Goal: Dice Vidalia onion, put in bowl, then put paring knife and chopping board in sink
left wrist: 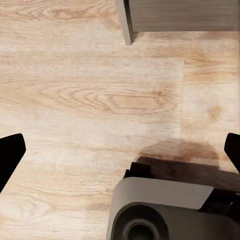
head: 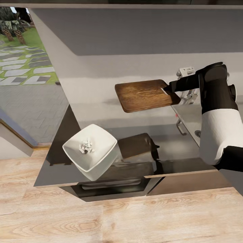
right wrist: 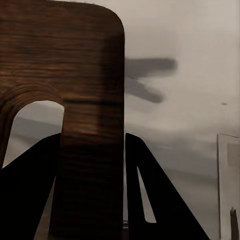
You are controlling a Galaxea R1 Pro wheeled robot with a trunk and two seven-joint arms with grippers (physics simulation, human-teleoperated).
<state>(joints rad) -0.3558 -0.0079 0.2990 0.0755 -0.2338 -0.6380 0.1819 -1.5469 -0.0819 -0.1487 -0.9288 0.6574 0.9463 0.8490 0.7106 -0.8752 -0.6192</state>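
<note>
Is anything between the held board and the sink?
Nothing visible. The right tool holds the board in the air over the countertop; the sink lies beside and below it, partly behind the arm.

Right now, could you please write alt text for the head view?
The right gripper holds the chopping board level above the grey countertop. A white bowl of diced onion sits near the counter's front edge.
</note>
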